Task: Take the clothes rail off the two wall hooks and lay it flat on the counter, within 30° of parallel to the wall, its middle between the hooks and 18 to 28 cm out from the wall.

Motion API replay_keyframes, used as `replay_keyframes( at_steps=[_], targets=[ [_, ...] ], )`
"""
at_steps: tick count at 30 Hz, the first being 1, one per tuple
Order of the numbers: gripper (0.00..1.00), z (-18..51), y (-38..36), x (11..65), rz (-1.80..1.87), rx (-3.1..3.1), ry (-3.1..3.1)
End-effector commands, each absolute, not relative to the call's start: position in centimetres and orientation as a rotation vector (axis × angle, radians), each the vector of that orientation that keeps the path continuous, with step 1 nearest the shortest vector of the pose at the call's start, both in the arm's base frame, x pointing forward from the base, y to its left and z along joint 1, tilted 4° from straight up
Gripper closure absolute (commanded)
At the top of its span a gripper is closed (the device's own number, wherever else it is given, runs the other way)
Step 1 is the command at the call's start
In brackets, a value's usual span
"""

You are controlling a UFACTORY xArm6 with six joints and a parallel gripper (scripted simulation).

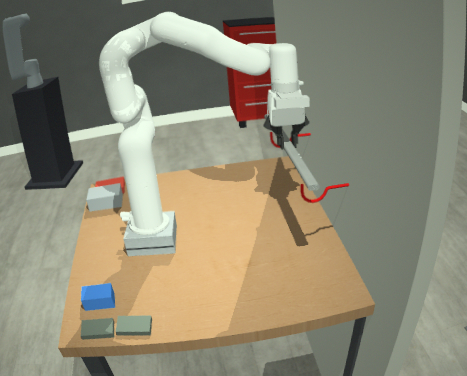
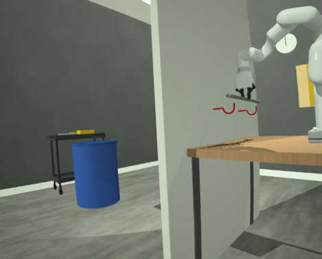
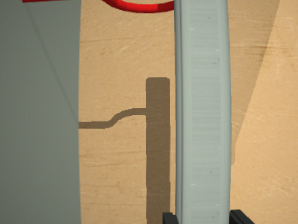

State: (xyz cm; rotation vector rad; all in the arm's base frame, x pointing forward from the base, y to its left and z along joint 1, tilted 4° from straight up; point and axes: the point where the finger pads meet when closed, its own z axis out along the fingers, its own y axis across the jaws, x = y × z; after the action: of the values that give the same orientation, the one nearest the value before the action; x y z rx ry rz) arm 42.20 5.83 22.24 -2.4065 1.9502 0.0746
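My gripper [image 1: 288, 140] [image 2: 245, 95] [image 3: 200, 218] is shut on the grey clothes rail [image 1: 303, 167] [image 2: 243, 98] [image 3: 201, 110] near its middle. The rail hangs in the air, lifted clear above the two red wall hooks, and runs roughly parallel to the wall [image 1: 393, 150] [image 2: 195, 69] [image 3: 35, 125]. The near hook [image 1: 324, 191] [image 2: 226, 109] and the far hook [image 1: 274, 139] [image 2: 249, 111] stick out from the wall just below the rail. One hook [image 3: 137, 6] shows at the top of the wrist view. The wooden counter [image 1: 223, 260] [image 2: 281, 151] [image 3: 120, 60] lies well below.
The arm's base [image 1: 149, 235] stands at the counter's left. A grey box [image 1: 104, 197] with a red one behind sits at the back left; a blue block [image 1: 97, 296] and two grey-green blocks [image 1: 116, 326] lie at the front left. A blue barrel [image 2: 96, 173] stands beyond the wall.
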Motion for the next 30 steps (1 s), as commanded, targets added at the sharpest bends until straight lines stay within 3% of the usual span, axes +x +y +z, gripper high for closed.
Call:
replay_keyframes(
  at_steps=[1, 30],
  targets=[
    [1.0, 22.5, 5.7, 40.5, 0.068, -2.403, 1.948],
    [1.0, 22.5, 5.3, 32.2, 0.068, -2.403, 1.948]
  ],
)
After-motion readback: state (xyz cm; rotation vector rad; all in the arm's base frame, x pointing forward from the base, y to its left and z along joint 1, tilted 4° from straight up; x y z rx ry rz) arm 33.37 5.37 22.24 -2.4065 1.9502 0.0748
